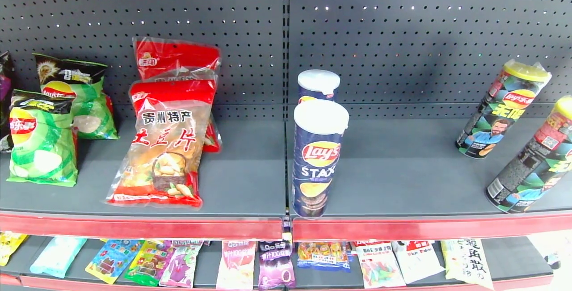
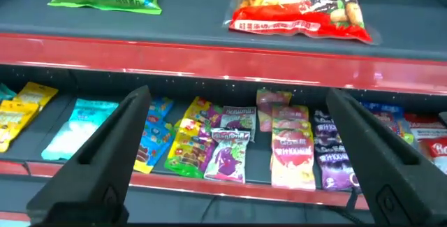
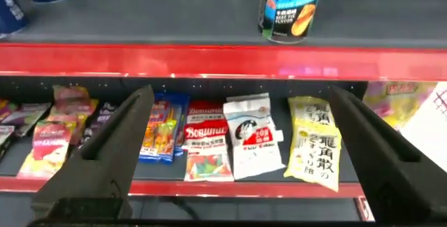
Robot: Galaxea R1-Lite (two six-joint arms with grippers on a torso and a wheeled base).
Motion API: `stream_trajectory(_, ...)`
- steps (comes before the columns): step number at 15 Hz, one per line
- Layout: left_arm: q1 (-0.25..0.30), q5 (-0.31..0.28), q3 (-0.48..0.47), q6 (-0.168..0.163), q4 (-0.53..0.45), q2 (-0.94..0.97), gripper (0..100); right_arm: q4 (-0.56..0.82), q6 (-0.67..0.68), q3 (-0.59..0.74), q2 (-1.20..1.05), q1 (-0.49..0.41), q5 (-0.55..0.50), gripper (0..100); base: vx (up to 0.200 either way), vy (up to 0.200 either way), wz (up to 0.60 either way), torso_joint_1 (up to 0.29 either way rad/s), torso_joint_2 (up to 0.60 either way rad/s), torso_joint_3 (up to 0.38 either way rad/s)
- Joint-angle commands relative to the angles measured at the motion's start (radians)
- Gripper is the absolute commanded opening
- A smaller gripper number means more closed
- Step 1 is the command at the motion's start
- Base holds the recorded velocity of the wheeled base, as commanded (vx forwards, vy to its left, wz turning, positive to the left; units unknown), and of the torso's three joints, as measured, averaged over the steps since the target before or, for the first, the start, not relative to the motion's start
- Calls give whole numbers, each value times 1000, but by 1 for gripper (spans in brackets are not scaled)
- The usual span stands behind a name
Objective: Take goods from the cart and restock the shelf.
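Blue can (image 1: pixel 318 157) (white lid) upright on grey shelf (image 1: pixel 402 170); left gripper (image 2: pixel 237 93), right gripper (image 3: pixel 240 91) jaws released.

Dark pegboard backing (image 1: pixel 178 14), perhaps pale floor (image 1: pixel 553 244)

The left tool (image 2: pixel 237 93) stands wide open and empty. Its two dark, wedge-shaped fingers (image 2: pixel 105 157) run from the lower corners of the frame up to tips at mid-height, well apart from each other. The right tool (image 3: pixel 240 91) has the same pose: its dark fingers (image 3: pixel 377 157) are spread wide from the lower corners, tips level, with no grip on anything.
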State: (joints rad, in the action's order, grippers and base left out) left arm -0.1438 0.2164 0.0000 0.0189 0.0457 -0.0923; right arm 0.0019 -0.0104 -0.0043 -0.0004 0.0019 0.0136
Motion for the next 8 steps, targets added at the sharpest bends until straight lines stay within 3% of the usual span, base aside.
stream_trajectory(1, 0, -8, 0, -8, 0, -4, 100, 0, 15, 4, 0, 1, 0, 100, 0, 0, 0, 0, 0, 0)
stream_trajectory(2, 0, -20, 0, -7, -1, -4, 100, 0, 12, 4, 2, 0, 0, 100, 0, 0, 0, 0, 0, 0)
stream_trajectory(7, 0, -15, 0, 1, -3, -4, 100, 1, 9, 4, 2, 1, -4, 100, -200, 0, 0, 7, 5, 1)
stream_trajectory(8, 0, -23, 0, -2, -3, -4, 100, 1, 7, 4, 2, 0, -4, 100, 0, 0, 0, 0, 0, 0)
